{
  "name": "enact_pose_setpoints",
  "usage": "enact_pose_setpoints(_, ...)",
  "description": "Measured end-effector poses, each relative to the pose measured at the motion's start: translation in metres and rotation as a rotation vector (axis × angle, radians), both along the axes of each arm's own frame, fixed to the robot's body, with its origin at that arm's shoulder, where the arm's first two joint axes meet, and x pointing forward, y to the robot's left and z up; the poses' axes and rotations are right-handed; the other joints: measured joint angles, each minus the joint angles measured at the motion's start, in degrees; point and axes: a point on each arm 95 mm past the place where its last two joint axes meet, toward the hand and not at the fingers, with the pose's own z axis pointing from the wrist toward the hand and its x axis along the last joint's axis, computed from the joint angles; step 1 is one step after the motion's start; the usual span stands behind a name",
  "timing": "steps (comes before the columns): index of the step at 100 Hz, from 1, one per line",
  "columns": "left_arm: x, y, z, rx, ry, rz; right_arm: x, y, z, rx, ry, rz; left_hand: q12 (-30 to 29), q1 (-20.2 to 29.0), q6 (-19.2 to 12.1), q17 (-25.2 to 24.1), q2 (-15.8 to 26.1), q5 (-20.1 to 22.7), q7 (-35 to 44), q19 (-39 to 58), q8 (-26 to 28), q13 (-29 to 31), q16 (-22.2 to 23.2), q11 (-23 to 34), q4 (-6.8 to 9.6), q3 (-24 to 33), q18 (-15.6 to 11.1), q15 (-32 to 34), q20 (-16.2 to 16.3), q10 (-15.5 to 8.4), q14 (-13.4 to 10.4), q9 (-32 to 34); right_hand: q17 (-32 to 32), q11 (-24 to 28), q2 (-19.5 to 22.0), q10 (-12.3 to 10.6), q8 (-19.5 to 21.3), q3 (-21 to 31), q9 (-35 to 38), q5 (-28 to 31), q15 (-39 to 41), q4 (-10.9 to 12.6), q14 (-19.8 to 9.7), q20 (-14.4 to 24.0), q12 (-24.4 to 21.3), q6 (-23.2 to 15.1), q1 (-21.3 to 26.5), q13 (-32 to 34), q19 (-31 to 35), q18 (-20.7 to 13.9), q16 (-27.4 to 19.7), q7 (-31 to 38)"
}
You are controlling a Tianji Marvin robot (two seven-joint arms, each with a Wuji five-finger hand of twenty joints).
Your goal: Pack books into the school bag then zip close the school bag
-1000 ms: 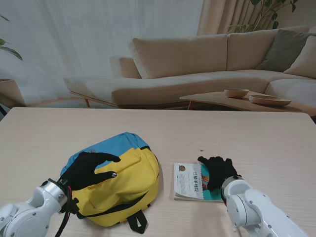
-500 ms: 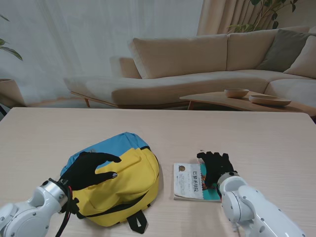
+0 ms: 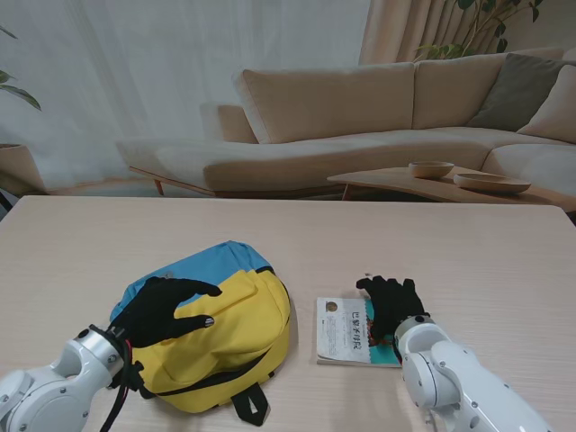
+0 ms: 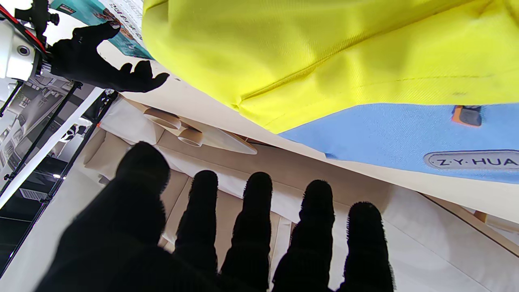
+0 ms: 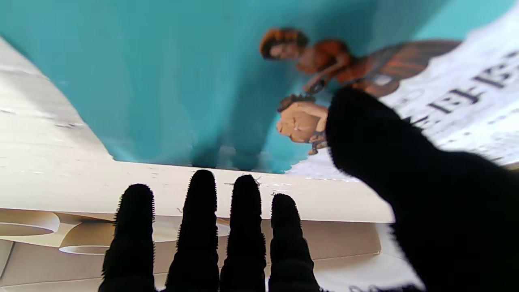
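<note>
Bag (image 3: 229,319): woven cloth, matt, fine twill weave visible in the yellow and blue panels; rubbery grey logo patch (image 4: 472,160) on the blue. Book (image 3: 346,331) beside bag: paper, cover smooth with a slight sheen, teal print. Both robot hands, left (image 3: 162,309) and right (image 3: 391,304), in black knit gloves, fuzzy, matt. Arm shells behind them: smooth white glossy plastic. Desk (image 3: 450,243): pale wood grain, satin finish. Sofa (image 3: 360,117) beyond desk: matt beige fabric.

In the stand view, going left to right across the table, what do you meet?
Left hand → school bag → book → right hand.
</note>
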Motion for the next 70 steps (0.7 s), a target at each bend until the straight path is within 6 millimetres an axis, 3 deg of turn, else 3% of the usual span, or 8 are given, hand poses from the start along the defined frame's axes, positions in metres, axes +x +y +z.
enact_pose_setpoints(8,0.0,0.0,0.0,0.003,0.001,-0.001,-0.006,-0.001,-0.001,-0.009,-0.001,0.003,0.0,0.0,0.0,0.0,0.0,-0.3,0.1,-0.1,0.0,0.0,0.0,0.1,0.0,0.0,0.0,-0.4,0.0,0.0,0.0,-0.7,-0.1,-7.0,5.2,1.7,0.0,-0.2,-1.3,0.0,-6.2,0.7,0.6,0.0,-7.2,-0.1,-0.7,-0.6,-0.8,0.0,-2.9,-1.7)
enact_pose_setpoints(16,0.0,0.0,0.0,0.005,0.005,-0.004,-0.011,-0.002,-0.001,-0.023,-0.004,0.004,0.0,-0.7,0.0,0.0,0.0,-0.4,0.0,-0.1,0.0,0.0,0.0,0.1,0.0,0.0,0.0,-0.4,0.0,0.0,0.0,-0.7,-0.8,-18.4,7.4,3.9,0.0,-0.2,-1.3,0.0,-13.0,0.7,0.7,-0.2,-13.5,-0.1,-0.7,-2.6,-1.9,0.0,-6.4,-4.0)
enact_pose_setpoints(22,0.0,0.0,0.0,0.008,0.007,-0.007,-0.013,-0.004,0.0,-0.033,0.007,0.002,0.0,-0.7,0.0,0.0,0.0,-0.5,0.0,-0.1,0.0,0.0,0.0,0.1,0.0,0.0,0.0,-0.4,0.0,0.0,0.0,-0.7,-1.5,-26.4,9.0,5.8,0.0,-0.2,-1.3,0.0,-18.4,1.0,1.0,-1.1,-16.3,-0.1,-0.7,-3.5,-3.6,-0.2,-9.2,-6.1)
enact_pose_setpoints(29,-0.001,0.001,0.0,0.009,0.007,-0.008,-0.014,-0.005,0.001,-0.037,0.035,-0.005,0.0,-0.7,0.0,0.0,0.0,-0.5,0.0,-0.1,0.0,0.0,0.0,0.1,0.0,0.0,0.0,-0.4,0.0,0.0,0.0,-1.3,-2.0,-30.8,10.1,7.1,0.0,-0.2,-1.3,0.0,-23.5,1.7,1.8,-2.3,-17.9,-0.1,-0.7,-3.5,-5.1,-0.3,-11.9,-8.0)
enact_pose_setpoints(38,-0.001,0.002,0.0,0.012,0.005,-0.006,-0.014,-0.007,0.002,-0.04,0.067,-0.016,0.0,-0.7,0.0,0.0,0.0,-0.5,0.0,-0.1,0.0,-0.7,0.0,0.0,0.0,0.0,-0.1,-0.6,0.0,0.0,-0.1,-1.3,-2.2,-31.9,11.5,8.1,0.0,-0.2,-1.3,0.0,-26.2,1.7,2.4,-2.9,-18.4,0.8,-1.0,-4.1,-5.8,-0.3,-13.1,-10.2)
enact_pose_setpoints(60,-0.002,0.002,0.001,0.007,0.001,-0.012,-0.015,-0.012,0.002,-0.043,0.08,-0.031,0.0,-0.7,0.0,0.0,-0.1,-0.5,0.0,-0.2,0.0,-0.7,0.0,0.0,0.0,0.0,-0.1,-0.6,0.0,0.0,-0.1,-1.3,-2.3,-21.4,12.2,8.7,1.6,-0.3,-0.1,0.0,-26.8,1.8,2.5,-3.5,-14.7,0.8,-2.9,-4.0,-5.9,-0.3,-13.7,-11.4)
enact_pose_setpoints(70,0.0,0.002,0.001,-0.003,0.005,-0.026,-0.016,-0.013,0.002,-0.031,0.076,-0.041,0.0,-0.7,0.0,0.0,-0.1,-0.5,0.0,-0.2,0.0,-0.7,0.0,0.0,0.0,0.0,-0.1,-0.6,0.0,0.0,-0.1,-1.3,-2.2,-20.9,12.2,8.7,2.3,-0.3,1.4,0.0,-25.7,1.8,2.5,-3.5,-14.1,0.8,-2.9,-4.0,-5.9,-0.3,-13.3,-10.8)
